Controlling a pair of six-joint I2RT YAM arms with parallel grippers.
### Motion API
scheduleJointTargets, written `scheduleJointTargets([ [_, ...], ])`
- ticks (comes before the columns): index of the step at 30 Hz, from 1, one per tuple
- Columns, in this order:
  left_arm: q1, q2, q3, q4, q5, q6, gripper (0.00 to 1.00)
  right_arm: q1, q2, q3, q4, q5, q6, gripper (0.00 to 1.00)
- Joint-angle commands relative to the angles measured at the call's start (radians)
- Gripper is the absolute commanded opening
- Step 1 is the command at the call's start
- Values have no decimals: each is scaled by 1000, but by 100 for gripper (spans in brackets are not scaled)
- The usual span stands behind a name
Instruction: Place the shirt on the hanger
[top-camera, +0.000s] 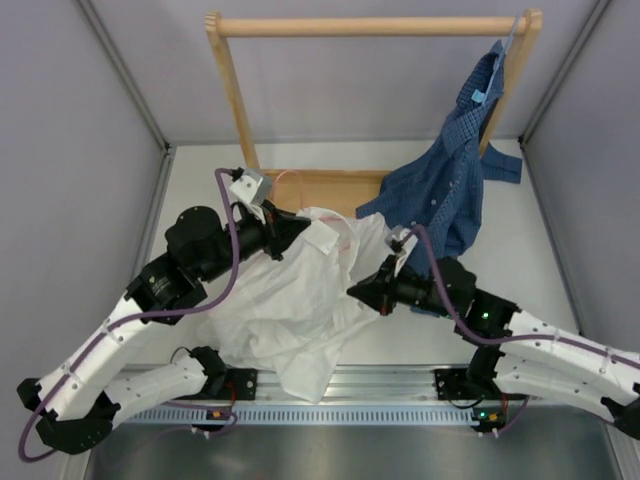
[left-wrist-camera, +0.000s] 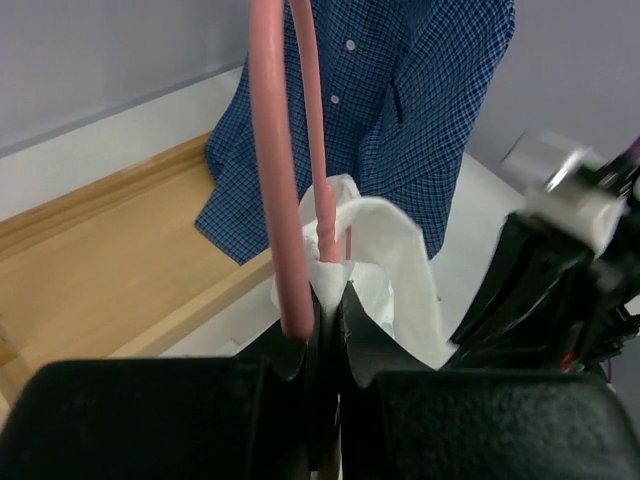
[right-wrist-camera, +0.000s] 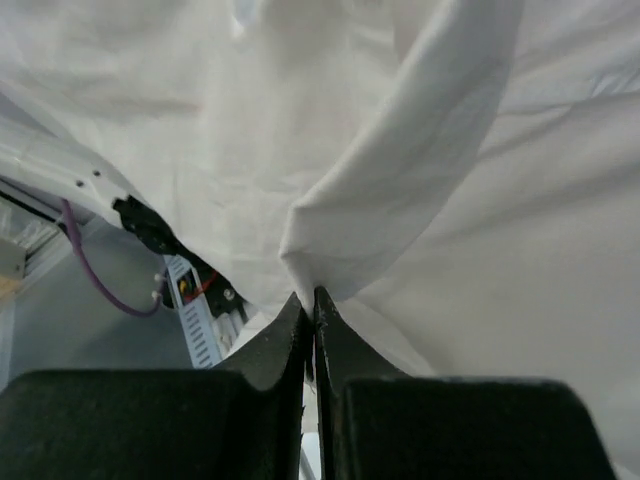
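The white shirt (top-camera: 300, 300) hangs bunched between my arms. My left gripper (top-camera: 298, 230) is at its far top edge. In the left wrist view this gripper (left-wrist-camera: 330, 292) is shut on the neck of the pink wire hanger (left-wrist-camera: 272, 160), with a fold of the white shirt (left-wrist-camera: 385, 250) caught at the jaws. The hook rises up past the camera. Thin pink wire also shows in the top view (top-camera: 346, 236). My right gripper (top-camera: 357, 290) is shut on a fold of the shirt (right-wrist-camera: 400, 200) at its right edge, holding it well above the table.
A wooden clothes rack (top-camera: 370, 25) stands at the back, its base board (top-camera: 330, 185) just behind the shirt. A dark blue checked shirt (top-camera: 450, 180) hangs from the rail's right end, draping down close to my right gripper. Grey walls stand on both sides.
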Motion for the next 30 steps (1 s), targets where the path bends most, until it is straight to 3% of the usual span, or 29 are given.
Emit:
scheduleJointTargets([
  [1,2,46,28,222,24,-65,0,88,97,-94,187,108,63,0],
  [5,5,79,-4,277,126,-59,0,92,35,-137,141,190,69,10],
  [6,5,61,-42,291,136,-56,0,92,-4,-144,107,212,60,32],
  [7,7,50,-61,306,171,-50,0,90,-95,-141,65,226,55,42],
  [10,11,18,-121,334,244,-4,0,92,-311,-110,-170,270,37,63],
  [12,11,10,-144,340,326,36,0,92,-407,-47,-340,267,23,69],
  [14,11,13,-178,349,456,52,0,90,-501,6,-423,249,6,71],
  [17,10,29,-228,446,651,21,0,90,-472,140,-511,225,-48,72],
  [21,-1,44,-274,598,802,-43,0,90,-249,314,-481,103,-118,72],
  [30,-45,95,-280,618,994,-59,0,90,57,514,-313,-144,-226,55],
])
